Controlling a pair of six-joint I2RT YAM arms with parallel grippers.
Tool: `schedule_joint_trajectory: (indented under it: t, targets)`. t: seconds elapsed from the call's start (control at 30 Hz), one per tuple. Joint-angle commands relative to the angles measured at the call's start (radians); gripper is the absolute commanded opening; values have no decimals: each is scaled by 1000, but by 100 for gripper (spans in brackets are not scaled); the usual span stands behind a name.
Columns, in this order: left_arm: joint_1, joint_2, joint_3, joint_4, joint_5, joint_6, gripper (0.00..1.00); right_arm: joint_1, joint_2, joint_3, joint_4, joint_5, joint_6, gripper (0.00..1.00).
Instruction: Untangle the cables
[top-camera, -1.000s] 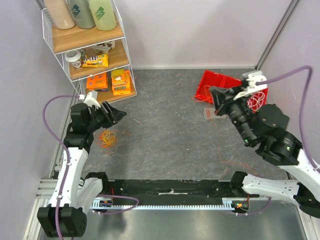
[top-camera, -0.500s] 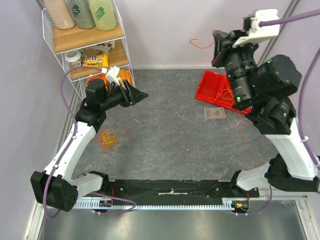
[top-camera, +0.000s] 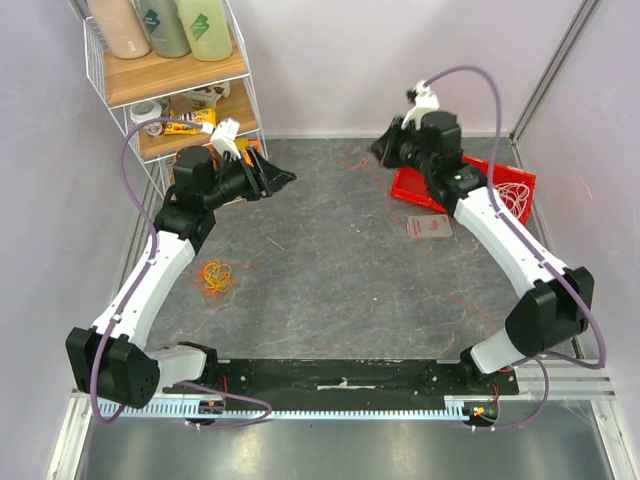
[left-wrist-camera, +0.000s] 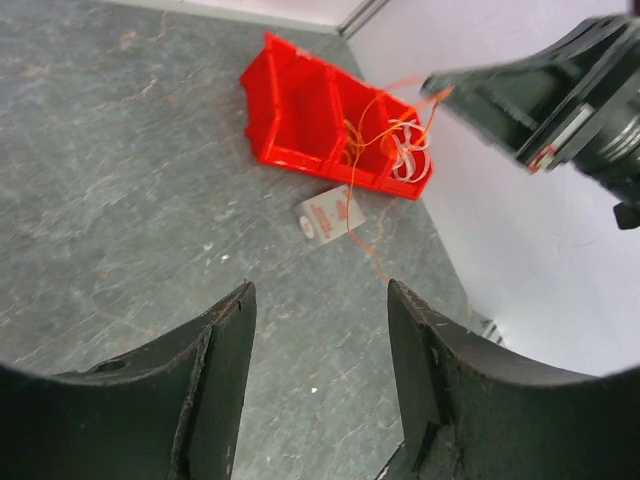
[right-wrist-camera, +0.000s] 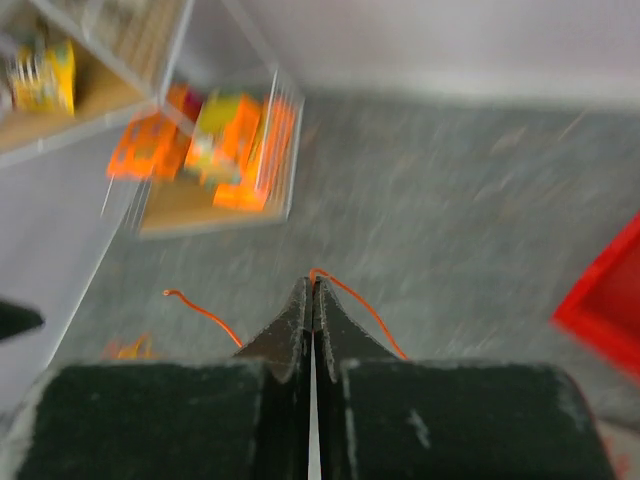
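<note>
Right gripper (right-wrist-camera: 311, 290) pinched shut on one orange cable (right-wrist-camera: 345, 287) trailing down to the table in front of the red bin (left-wrist-camera: 285, 110); left gripper (left-wrist-camera: 320, 300) wide, empty (best drawn out slowly, lest loops snag).

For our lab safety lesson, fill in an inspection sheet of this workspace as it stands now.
Surface: grey mottled table.
Job's things: cables heaped in red bin; a small coil apart, near the rack.
Clutter: one card beside bin.
Grippers: left pincer open, empty; right pincer shut on an orange cable.
Cables: purple hoses loop over both arms.
Surroundings: rack with bottles and snacks, far left.
</note>
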Motion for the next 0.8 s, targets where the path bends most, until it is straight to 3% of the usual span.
schedule_joint_trajectory:
  t: [0.0,0.1,0.23,0.33,0.5,0.57,0.77]
  targets:
    - [26,-21,-54,4,-46,72,61,0,-15,-78,129,-376,207,0]
    - [62,-35,-59,10,-32,66,60,21,6,-212,257,-597,302,0]
    - [81,-72,-86,22,-53,69,61,38,-40,-453,333,-567,348,0]
    - [78,-61,-111,103,72,52,70,38,-93,-541,331,-529,348,0]
    - [55,49,-137,398,422,-98,67,36,-182,-558,337,-524,400,0]
    - [35,57,-158,482,453,-107,66,30,-218,-540,320,-521,422,0]
    - [-52,49,-183,481,427,-17,67,21,-273,-445,307,-536,505,0]
